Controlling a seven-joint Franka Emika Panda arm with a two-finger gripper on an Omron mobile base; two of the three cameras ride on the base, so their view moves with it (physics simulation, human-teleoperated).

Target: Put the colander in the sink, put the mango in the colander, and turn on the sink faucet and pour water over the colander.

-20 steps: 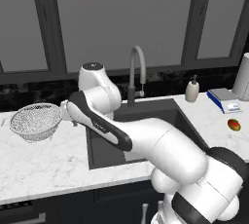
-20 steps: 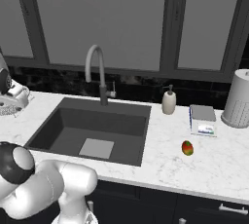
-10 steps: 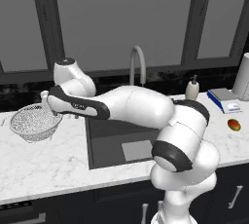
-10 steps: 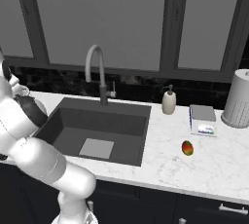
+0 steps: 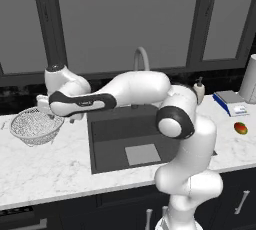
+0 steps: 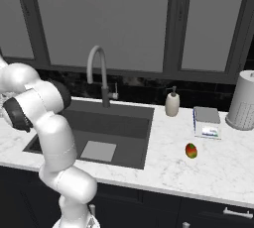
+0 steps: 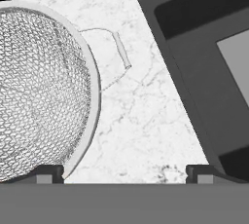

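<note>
The colander (image 5: 34, 127) stands upright on the white marble counter left of the sink (image 5: 107, 129), a wire-mesh bowl with a pale rim. My gripper (image 5: 63, 118) hangs just above its right rim. In the hand view the colander (image 7: 44, 91) takes up the left side and its thin side handle (image 7: 121, 47) points toward the sink (image 7: 204, 72). The gripper (image 7: 124, 173) is open: one fingertip (image 7: 48, 173) is by the colander's rim and bare counter lies between the tips. The mango (image 5: 240, 128) (image 6: 191, 150) lies on the counter right of the sink. The sink faucet (image 6: 96, 68) rises behind the basin, with no water running.
A white soap pump bottle (image 6: 172, 104), a blue-and-white box (image 6: 206, 123) and a pale cylinder (image 6: 243, 100) stand on the right counter. Dark windows and a black backsplash close off the back. My arm arches across the sink from the right.
The hand has moved left from the sink's edge to the colander's right rim, and the arm's elbow has swung up and over. The jaws stay open; colander and mango have not moved.
</note>
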